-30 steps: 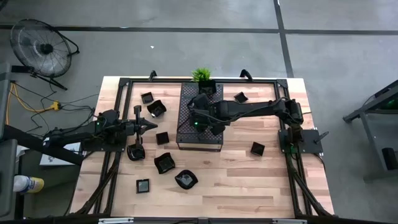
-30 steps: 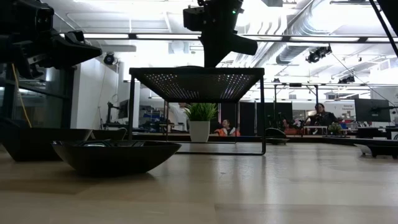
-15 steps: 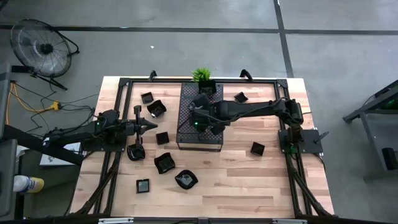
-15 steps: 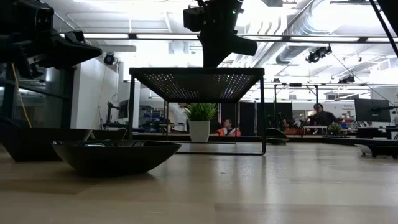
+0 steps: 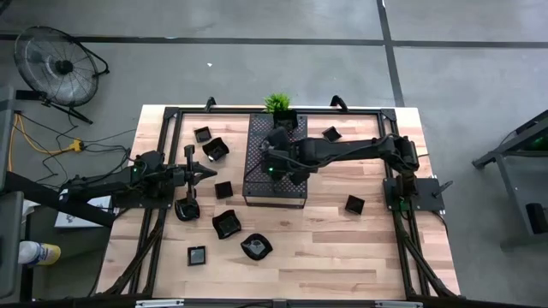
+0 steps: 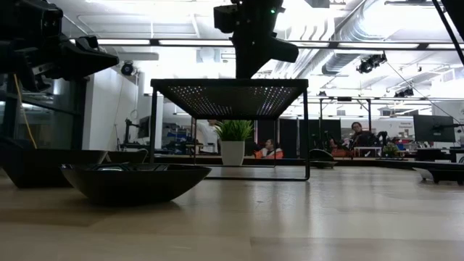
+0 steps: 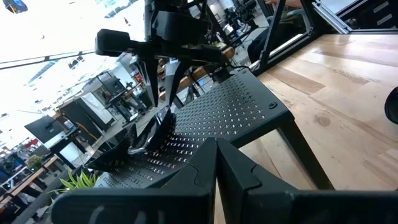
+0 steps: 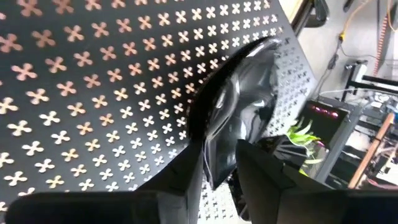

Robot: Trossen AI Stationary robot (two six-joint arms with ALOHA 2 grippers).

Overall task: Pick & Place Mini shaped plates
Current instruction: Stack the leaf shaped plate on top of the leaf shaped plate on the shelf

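My right gripper hangs over the dark perforated tray, slanting down. Its fingers are apart on either side of the rim of a glossy black mini plate. That plate leans tilted on the tray's top, where it also shows as plate. My left gripper waits shut at the table's left, level and holding nothing. Several more mini plates lie on the wood: plate, plate, plate, plate. My right gripper stands around the plate's near rim, slanting down from the table's right side. I cannot tell whether either finger touches the rim. The plate rests tilted on the tray, its near rim up.
A small green plant stands just beyond the tray's far end. One plate lies close under my left arm. The tray stands on thin legs, with open room beneath it. Bare wood lies toward the near edge.
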